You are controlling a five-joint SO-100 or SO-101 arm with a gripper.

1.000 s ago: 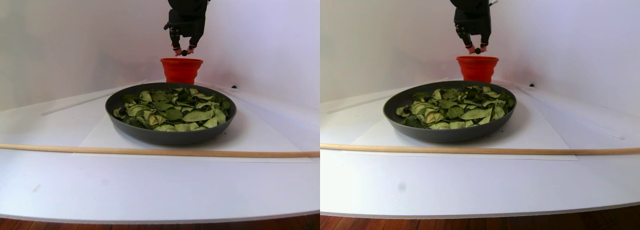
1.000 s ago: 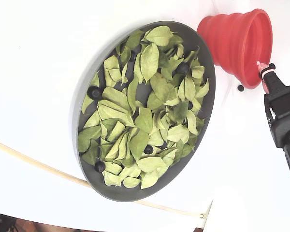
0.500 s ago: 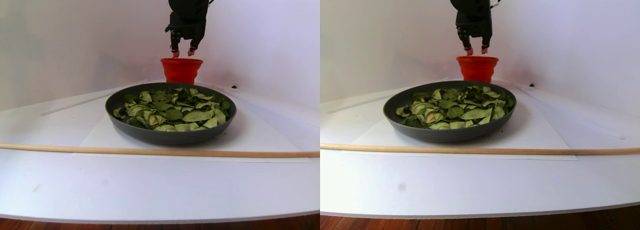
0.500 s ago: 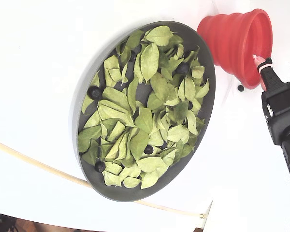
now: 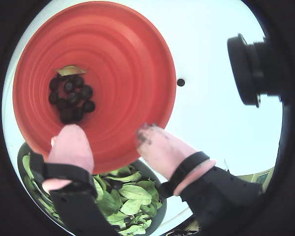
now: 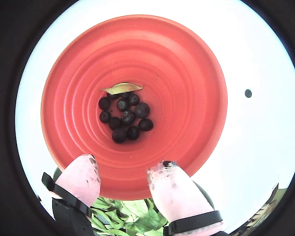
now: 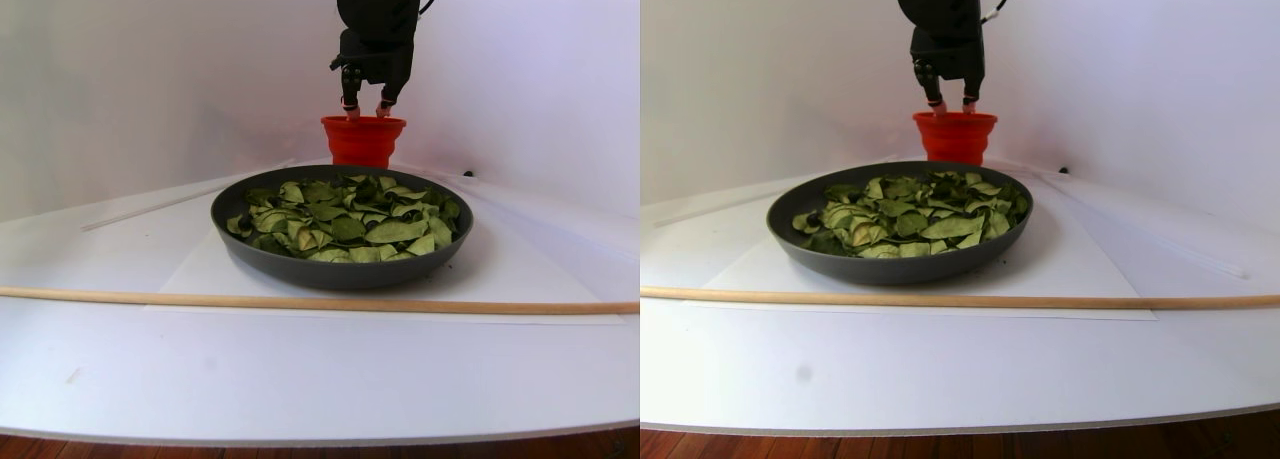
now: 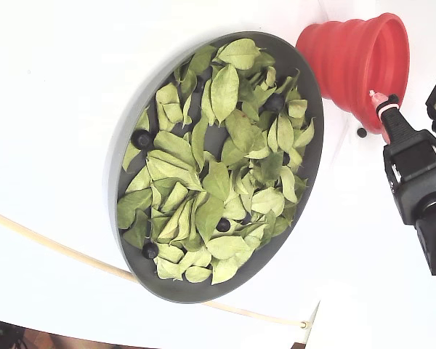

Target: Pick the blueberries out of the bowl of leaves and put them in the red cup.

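My gripper (image 6: 125,164) has pink fingertips, is open and holds nothing. It hangs just above the near rim of the red cup (image 6: 187,73), as the stereo pair view (image 7: 365,107) also shows. Several blueberries (image 6: 125,118) and one stray leaf (image 6: 122,88) lie at the cup's bottom. The dark grey bowl (image 8: 174,294) of green leaves stands next to the cup. Several blueberries (image 8: 142,138) show among the leaves, another near the middle (image 8: 223,225). In the other wrist view the gripper (image 5: 108,135) is over the cup (image 5: 128,64), with the bowl's leaves (image 5: 128,196) below it.
A thin wooden stick (image 7: 300,301) lies across the white table in front of the bowl. A small black dot (image 6: 248,93) sits on the table beside the cup. A black camera lens (image 5: 250,69) sticks into one wrist view. A white wall stands behind the cup.
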